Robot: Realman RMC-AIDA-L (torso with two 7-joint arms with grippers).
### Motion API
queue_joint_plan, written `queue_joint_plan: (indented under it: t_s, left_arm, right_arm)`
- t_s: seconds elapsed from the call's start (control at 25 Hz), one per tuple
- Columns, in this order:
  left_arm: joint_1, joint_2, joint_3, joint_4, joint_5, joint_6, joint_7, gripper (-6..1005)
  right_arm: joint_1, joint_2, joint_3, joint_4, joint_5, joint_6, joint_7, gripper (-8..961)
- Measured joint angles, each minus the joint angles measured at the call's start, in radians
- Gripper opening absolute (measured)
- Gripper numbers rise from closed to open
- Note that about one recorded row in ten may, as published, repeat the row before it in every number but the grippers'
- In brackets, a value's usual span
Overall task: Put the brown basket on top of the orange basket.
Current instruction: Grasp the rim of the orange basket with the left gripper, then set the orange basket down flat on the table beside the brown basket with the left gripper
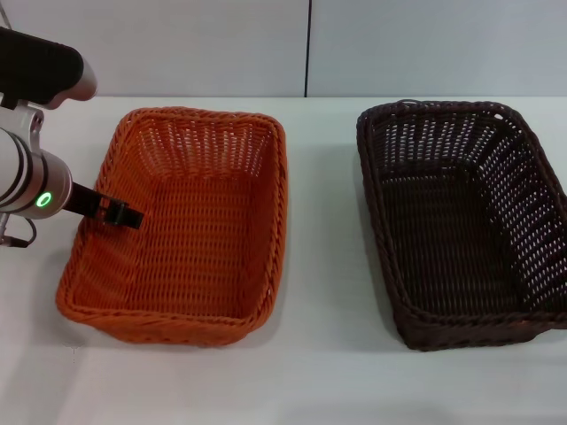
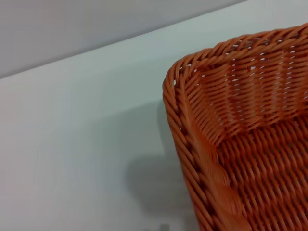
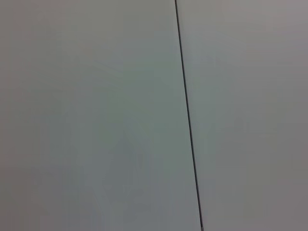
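The rectangular bright orange woven wicker basket (image 1: 182,226) is sitting on the white table (image 1: 319,354) at about nine o'clock from the middle of the head view, and the rectangular dark brown woven wicker basket (image 1: 465,221) is resting upright at three o'clock, well apart from it. The left gripper (image 1: 120,212) is reaching over the orange basket's nine o'clock rim; how far its black tips are parted cannot be told. The right gripper is showing nowhere.
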Motion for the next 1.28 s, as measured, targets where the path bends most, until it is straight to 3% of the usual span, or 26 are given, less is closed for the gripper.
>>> queue_joint_plan:
  t_s: [0.44,0.88,1.28]
  left_arm:
    - [-0.049,0.004,-0.044,0.129,0.000,0.018,0.054,681]
    - [-0.045,0.001,-0.042,0.081,-0.001,-0.003,0.069,541]
    - [-0.041,0.002,-0.042,0.055,-0.001,-0.013,0.110,308]
  right_arm:
    - [-0.007,-0.003,0.000,-0.004,-0.003,-0.002,0.000,764]
    - [-0.003,-0.003,0.000,-0.007,-0.009,-0.009,0.000,764]
    - [0.001,-0.003,0.000,-0.018,-0.014,-0.007,0.000,764]
